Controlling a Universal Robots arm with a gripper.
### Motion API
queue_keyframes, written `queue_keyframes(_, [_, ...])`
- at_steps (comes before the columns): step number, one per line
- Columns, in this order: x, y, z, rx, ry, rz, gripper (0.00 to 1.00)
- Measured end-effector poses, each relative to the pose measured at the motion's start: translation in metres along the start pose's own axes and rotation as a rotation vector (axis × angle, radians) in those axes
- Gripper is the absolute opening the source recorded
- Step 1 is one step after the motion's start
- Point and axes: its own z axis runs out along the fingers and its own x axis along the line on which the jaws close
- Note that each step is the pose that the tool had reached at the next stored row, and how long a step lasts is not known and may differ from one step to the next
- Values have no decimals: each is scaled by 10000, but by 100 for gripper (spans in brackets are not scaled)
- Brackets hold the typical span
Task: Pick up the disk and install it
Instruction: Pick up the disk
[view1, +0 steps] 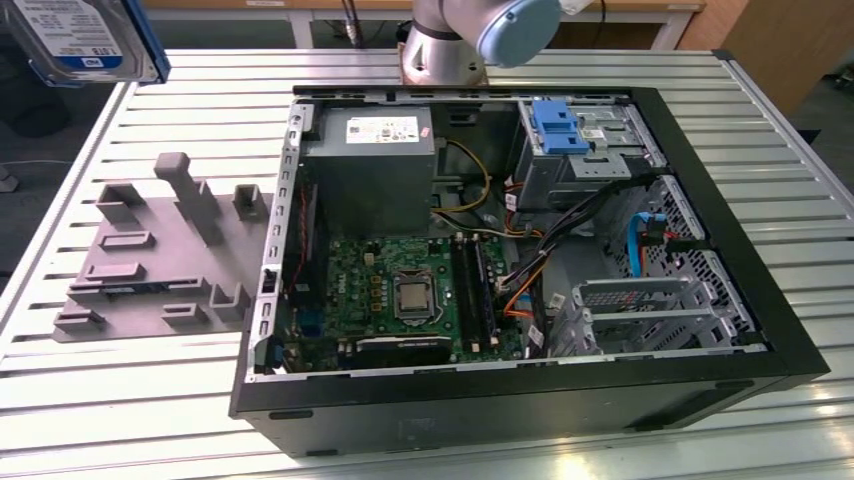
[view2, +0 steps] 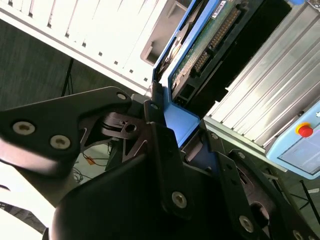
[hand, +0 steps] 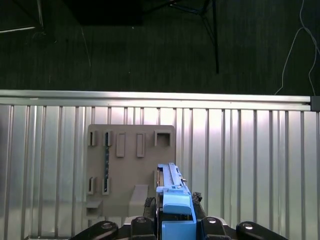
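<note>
The disk (view1: 78, 38), a silver hard drive with a white-and-blue label and blue side rails, hangs in the air at the top of the exterior view's left, beyond the table's corner. In the second wrist view my gripper (view2: 176, 131) is shut on the disk (view2: 207, 37), the black fingers (view2: 159, 131) clamped on its blue rail. The first wrist view has the disk (hand: 172, 192) edge-on between the fingers (hand: 149, 204), above the grey holder plate (hand: 131, 165).
An open computer case (view1: 534, 405) lies on the slatted table (view1: 120, 400), with a grey power supply box (view1: 374, 160), a motherboard (view1: 400, 290), a bare blue bracket (view1: 558, 125) and a metal drive cage (view1: 641, 310). The grey holder plate (view1: 147, 250) lies at its left.
</note>
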Motion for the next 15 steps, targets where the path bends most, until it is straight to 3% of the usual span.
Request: queue_keyframes(15, [0,-171,-5,-1,1,0,36])
